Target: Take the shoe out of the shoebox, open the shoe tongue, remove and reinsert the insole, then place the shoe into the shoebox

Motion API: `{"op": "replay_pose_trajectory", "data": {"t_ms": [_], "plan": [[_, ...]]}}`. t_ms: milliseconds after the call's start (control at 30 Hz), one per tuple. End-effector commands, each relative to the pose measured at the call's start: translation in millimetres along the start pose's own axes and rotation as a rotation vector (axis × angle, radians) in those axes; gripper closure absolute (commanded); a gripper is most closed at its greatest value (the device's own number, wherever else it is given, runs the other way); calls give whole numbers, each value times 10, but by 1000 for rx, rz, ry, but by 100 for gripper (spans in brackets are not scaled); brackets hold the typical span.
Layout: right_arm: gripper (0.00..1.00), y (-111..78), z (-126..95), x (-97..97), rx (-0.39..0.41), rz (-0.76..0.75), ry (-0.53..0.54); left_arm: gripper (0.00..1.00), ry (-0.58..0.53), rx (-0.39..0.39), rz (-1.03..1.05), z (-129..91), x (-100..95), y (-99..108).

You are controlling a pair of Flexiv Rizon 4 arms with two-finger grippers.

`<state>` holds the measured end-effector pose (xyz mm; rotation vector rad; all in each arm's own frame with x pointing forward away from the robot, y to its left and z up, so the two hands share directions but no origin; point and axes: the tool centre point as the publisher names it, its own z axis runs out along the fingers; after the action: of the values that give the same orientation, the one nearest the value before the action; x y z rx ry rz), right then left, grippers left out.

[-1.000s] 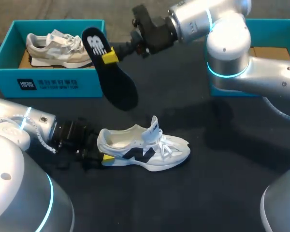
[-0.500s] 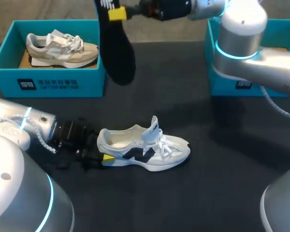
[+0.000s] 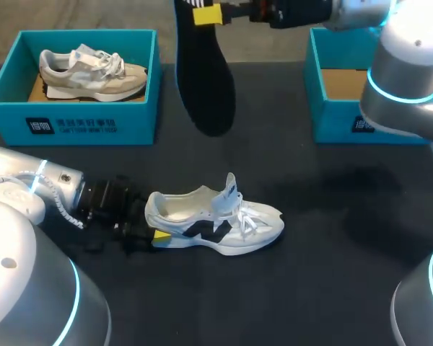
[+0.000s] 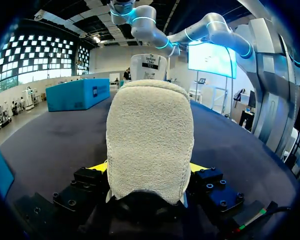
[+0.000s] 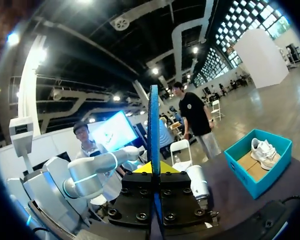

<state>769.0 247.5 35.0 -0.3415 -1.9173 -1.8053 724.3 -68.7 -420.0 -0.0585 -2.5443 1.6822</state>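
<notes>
**While the insole hangs high, the shoe lies gripped at its heel**

Across most of the head view spreads the dark table (image 3: 332, 274). The left arm (image 3: 29, 187) comes in low from the left edge of the frame. The right arm (image 3: 404, 86) bends in from the right edge and runs along the top.

At the upper left stands the upper-left shoebox (image 3: 72, 122), teal, with a beige shoe (image 3: 90, 72) lying inside it. At the upper right stands the upper-right shoebox (image 3: 339, 115), also teal, with its brown cardboard floor showing.

Near the centre of the frame, slightly low, the white shoe (image 3: 216, 216) rests upright on its sole on the table. Its toe points to the right and its tongue stands up. The shoe is well apart from both boxes.

At the top centre the black insole (image 3: 206, 79) hangs above the table between the two boxes, its length running down the frame. The right gripper (image 3: 208, 14) pinches its upper end. The right wrist view shows the insole (image 5: 153, 130) edge-on, rising from between the pressed fingers of that gripper (image 5: 154, 170).

At the lower left the left gripper (image 3: 150, 220) clamps the heel of the white shoe. In the left wrist view the fleecy heel (image 4: 150, 140) fills the gap, with a yellow tip against each side of it.
</notes>
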Motion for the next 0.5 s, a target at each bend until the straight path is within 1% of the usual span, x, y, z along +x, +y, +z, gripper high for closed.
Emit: {"op": "replay_pose_trajectory", "data": {"t_ms": [33, 133, 267, 300, 333, 367, 500], "plan": [[100, -105, -173, 324, -10, 6, -155, 100, -3, -1, -1, 32, 23, 55], [100, -156, -275, 469, -14, 15, -201, 100, -3, -1, -1, 32, 23, 55], [100, -242, -365, 597, -22, 35, -246, 100, -3, -1, -1, 32, 23, 55], [100, -258, -385, 613, -25, 32, -262, 100, -3, -1, -1, 32, 23, 55], [100, -260, -408, 622, -42, 7, -273, 100, -3, -1, -1, 32, 23, 55], [100, -237, -410, 608, -66, -24, -262, 100, -3, -1, -1, 32, 23, 55], [100, -237, -410, 608, -66, -24, -262, 100, -3, -1, -1, 32, 23, 55]]}}
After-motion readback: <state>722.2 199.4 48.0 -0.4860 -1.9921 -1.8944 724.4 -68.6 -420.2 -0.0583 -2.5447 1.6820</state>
